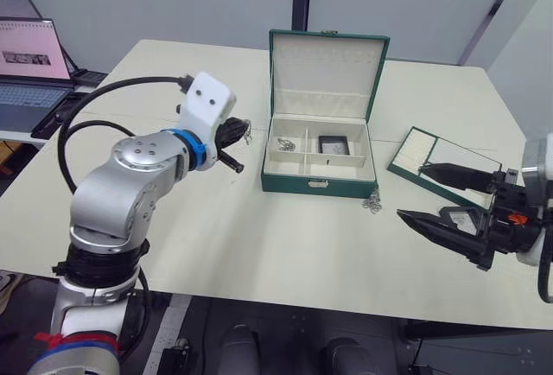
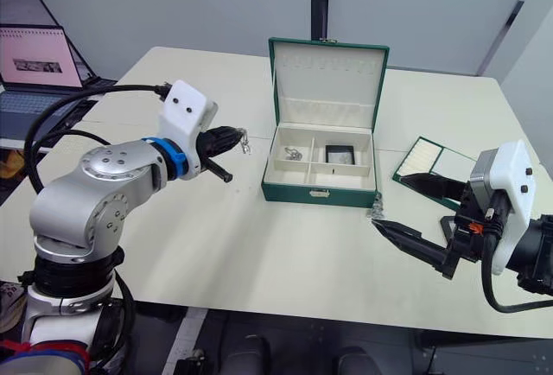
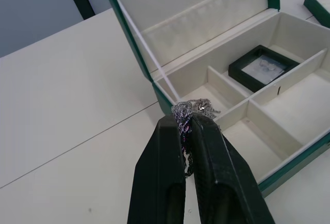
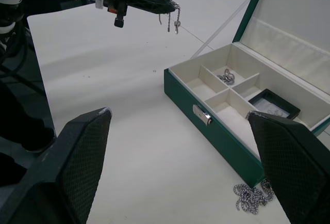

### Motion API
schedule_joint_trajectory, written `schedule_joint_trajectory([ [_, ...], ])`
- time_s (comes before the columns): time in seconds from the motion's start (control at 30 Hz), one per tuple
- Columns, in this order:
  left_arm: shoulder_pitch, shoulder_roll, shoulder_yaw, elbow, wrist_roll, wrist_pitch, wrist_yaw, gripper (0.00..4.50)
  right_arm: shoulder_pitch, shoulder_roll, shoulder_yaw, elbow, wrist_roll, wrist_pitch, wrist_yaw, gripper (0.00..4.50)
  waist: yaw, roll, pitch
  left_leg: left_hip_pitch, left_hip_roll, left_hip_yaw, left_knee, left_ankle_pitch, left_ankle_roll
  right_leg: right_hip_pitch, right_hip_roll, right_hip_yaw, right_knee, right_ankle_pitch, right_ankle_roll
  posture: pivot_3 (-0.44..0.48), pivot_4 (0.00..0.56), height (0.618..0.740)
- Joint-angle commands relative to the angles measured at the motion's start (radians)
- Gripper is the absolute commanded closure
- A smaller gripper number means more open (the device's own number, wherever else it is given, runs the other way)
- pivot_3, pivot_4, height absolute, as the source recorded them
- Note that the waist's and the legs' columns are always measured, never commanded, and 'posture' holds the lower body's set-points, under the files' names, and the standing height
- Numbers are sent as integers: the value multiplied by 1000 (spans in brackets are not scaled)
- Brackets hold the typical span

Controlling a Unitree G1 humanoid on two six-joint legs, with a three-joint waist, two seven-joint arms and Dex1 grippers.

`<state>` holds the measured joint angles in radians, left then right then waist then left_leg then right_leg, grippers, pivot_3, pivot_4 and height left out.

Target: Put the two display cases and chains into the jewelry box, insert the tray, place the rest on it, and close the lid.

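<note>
A dark green jewelry box point(image 2: 321, 189) stands open on the pale worktop point(image 2: 251, 245), its lid point(image 2: 327, 81) upright, one display case point(image 2: 339, 153) and a chain point(image 2: 294, 153) in its far compartments. The left hand point(image 2: 232, 140), left of the box, pinches a chain point(image 2: 244, 141). The right hand point(image 2: 402, 206) gapes wide at near right, beside the tray point(image 2: 429, 161).

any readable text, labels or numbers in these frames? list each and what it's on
None readable.
Laptop screen: shows a picture and some lines, too small to read.
Jewelry box, lid, tray, left gripper, right gripper: no markings visible.
</note>
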<state>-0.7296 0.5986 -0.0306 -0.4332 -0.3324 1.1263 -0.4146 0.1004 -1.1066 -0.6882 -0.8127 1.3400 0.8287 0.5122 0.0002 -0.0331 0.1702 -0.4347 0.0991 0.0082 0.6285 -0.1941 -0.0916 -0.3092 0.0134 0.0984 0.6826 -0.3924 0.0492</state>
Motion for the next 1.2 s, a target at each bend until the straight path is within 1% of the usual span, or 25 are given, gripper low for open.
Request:
schedule_joint_trajectory([
  [0.03,-50,-49,-44,11,5,-24,6,4480,-9,-8,-27,3,-25,-14,17,0,1,0,0,0,0,0,0,0,0,0,0,0,0,0,0,0,150,737],
  [0.27,-55,-139,-122,95,49,-114,23,4480,-18,-10,-25,6,-46,-8,23,0,0,0,0,0,0,0,0,0,0,0,0,0,0,0,0,0,150,737],
  [0.4,-69,-196,-164,186,93,-185,32,4480,-10,-9,-34,2,-49,-1,23,0,1,0,0,0,0,0,0,0,0,1,0,0,-1,0,0,0,150,737],
  [0.6,-76,-254,-184,308,145,-283,40,4480,-15,-8,-24,-6,-45,1,7,0,0,0,0,0,0,0,0,0,0,1,0,0,-1,0,0,0,150,737],
  [0.83,-46,-246,-198,335,181,-310,11,4480,-10,-6,-39,-10,-35,7,-6,0,0,0,0,0,0,0,0,1,-1,1,0,0,-1,0,0,0,150,737],
  [1.2,-5,-238,-191,303,194,-269,-14,4480,-15,-9,-34,-9,-17,3,-25,0,1,0,0,0,-1,0,0,1,-1,1,0,0,-1,0,0,0,150,737],
])
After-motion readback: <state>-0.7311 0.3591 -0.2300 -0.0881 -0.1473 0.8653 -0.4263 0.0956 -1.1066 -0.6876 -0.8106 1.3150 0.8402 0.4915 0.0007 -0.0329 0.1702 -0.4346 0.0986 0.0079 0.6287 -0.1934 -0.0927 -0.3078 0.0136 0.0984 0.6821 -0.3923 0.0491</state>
